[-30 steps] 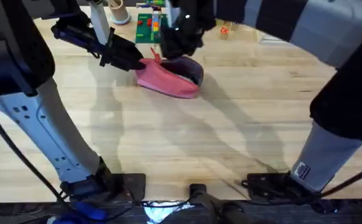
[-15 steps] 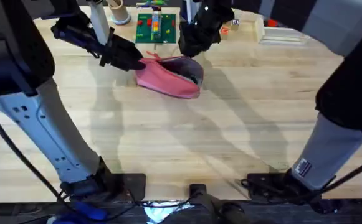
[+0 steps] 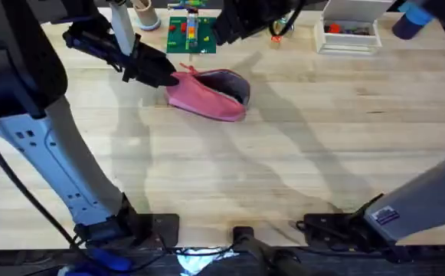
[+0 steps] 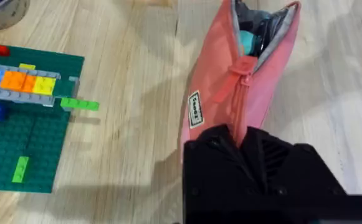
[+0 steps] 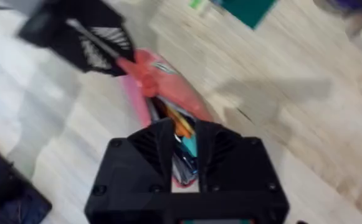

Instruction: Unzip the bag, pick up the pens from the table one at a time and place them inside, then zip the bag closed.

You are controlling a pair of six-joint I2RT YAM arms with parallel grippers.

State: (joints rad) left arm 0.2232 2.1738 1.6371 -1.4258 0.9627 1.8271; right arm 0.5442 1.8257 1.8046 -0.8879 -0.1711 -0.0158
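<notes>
Left gripper [image 3: 168, 77] pinches the bag [image 3: 207, 96] (end) — arm outstretched.

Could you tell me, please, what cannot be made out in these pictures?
- Contents of the pink soft fabric pouch: in the overhead view its dark opening hides them; in the left wrist view they are too shadowed to identify.
- The pouch's clamped end: the left gripper covers it.
</notes>
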